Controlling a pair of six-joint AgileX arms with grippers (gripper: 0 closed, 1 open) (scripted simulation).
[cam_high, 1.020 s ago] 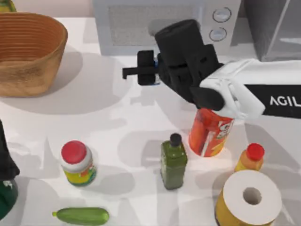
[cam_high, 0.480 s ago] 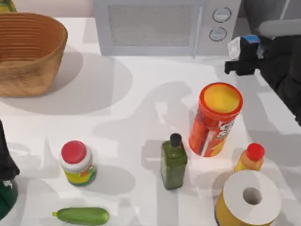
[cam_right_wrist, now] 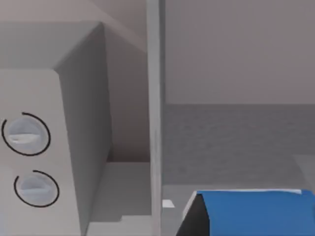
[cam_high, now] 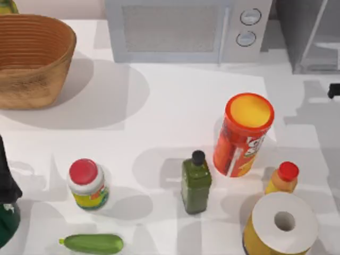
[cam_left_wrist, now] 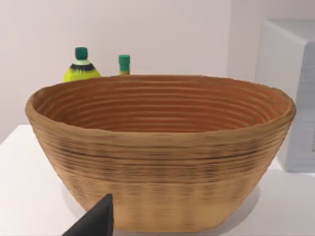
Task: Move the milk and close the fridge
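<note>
One fridge [cam_right_wrist: 236,128] sitting far right, straight ahead of my right gripper [cam_high: 333,91], farther back than my parked left arm. I'm holding the milk [cam_right_wrist: 256,211], blue top facing the open compartment; fingers clenched on it.

A woven basket [cam_high: 32,58] at ten o'clock has rough, ribbed wicker walls — matt and tan. The table [cam_high: 159,117] is smooth, matt white. At twelve o'clock the microwave [cam_high: 186,29] looks like brushed grey metal with a fine mesh door. The fridge [cam_right_wrist: 155,118] at one o'clock has a matt pale frame. The milk [cam_right_wrist: 256,211] has a smooth blue top — flat, unglossed. The cucumber [cam_high: 91,243] looks glossy.
</note>
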